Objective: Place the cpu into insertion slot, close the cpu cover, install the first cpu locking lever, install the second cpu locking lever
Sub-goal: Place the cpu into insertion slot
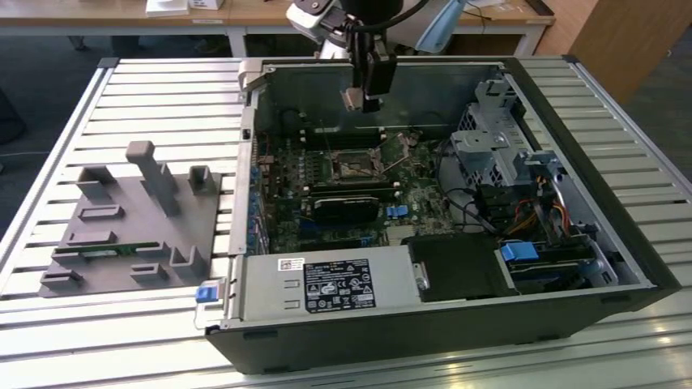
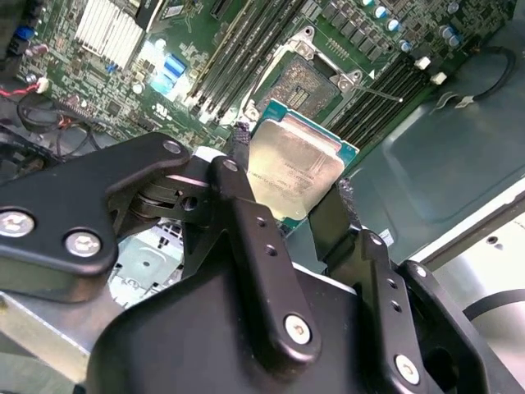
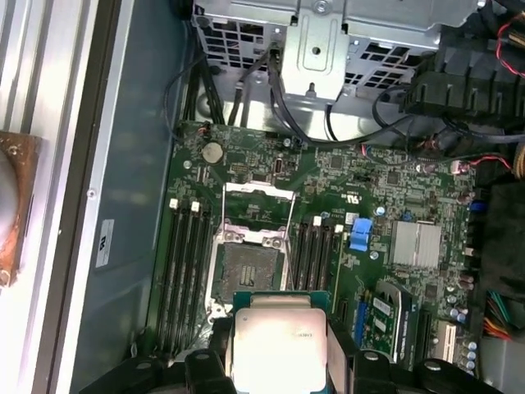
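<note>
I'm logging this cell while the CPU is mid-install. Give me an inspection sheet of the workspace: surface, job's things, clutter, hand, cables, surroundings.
Surface: slatted metal table, carrying an open computer case.
Job's things: cpu held above the board, not yet in the socket; cpu cover swung open.
Clutter: grey fixture block on the table, to the exterior view's left of the case.
Hand: hand shut on the cpu, over the case.
Cables: coloured wires beside the drive cage, apart from the socket.
Surroundings: wooden-topped desks behind the table.
</note>
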Tool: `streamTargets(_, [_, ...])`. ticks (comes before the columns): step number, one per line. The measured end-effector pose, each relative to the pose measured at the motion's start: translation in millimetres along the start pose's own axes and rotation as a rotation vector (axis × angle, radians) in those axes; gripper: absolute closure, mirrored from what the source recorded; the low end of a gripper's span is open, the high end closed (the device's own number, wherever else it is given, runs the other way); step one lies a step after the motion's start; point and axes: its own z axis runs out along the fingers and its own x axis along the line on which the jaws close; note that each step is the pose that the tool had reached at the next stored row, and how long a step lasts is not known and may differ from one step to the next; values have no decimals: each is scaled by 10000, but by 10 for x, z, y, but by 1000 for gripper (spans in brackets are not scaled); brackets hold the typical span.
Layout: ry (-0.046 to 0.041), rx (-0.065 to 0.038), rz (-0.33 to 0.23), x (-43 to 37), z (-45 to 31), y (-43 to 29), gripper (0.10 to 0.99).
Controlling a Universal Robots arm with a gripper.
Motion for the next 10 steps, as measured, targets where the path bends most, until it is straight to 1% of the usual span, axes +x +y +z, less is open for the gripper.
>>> streamTargets(4, [-26, 4, 454, 0, 6, 0, 545])
streamTargets(10, [-81, 16, 1295, 1, 12, -1, 545])
